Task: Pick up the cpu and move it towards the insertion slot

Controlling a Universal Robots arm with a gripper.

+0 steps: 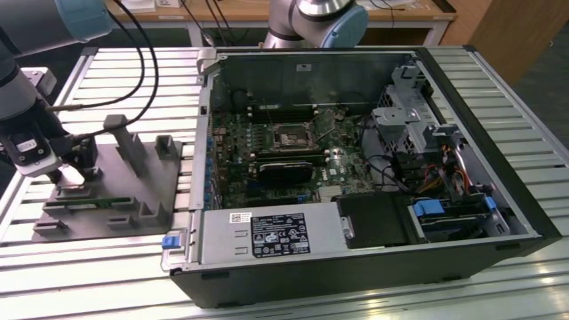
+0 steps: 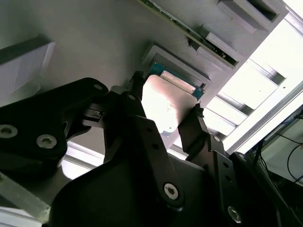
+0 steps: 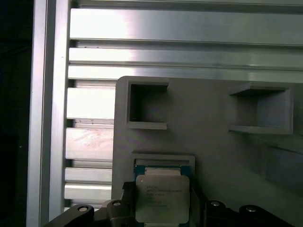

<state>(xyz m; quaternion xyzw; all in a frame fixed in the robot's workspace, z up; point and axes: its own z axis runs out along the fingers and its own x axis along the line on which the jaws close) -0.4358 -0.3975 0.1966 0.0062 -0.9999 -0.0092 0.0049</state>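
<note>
At the exterior view's left, the arm (image 1: 26, 100) hung over a grey plastic fixture (image 1: 89, 225) that sat on the slatted metal table (image 1: 116, 80). The end effector (image 1: 69, 175) was low over the fixture's end toward that same left side, just beside a thin green memory strip (image 1: 89, 201) lying in the fixture. In both wrist views its two black fingers (image 2: 142, 123) were clamped on opposite edges of the cpu (image 2: 168, 101), whose shiny metal top faced the cameras. The cpu was at a square recess (image 3: 163, 160) of the fixture; whether it had cleared that recess could not be told. Toward the exterior view's right, well apart from the end effector, an open computer case (image 1: 311, 77) lay on the table. The insertion slot (image 1: 292, 137) sat on its motherboard (image 1: 240, 173), a silvery frame around a dark centre.
</note>
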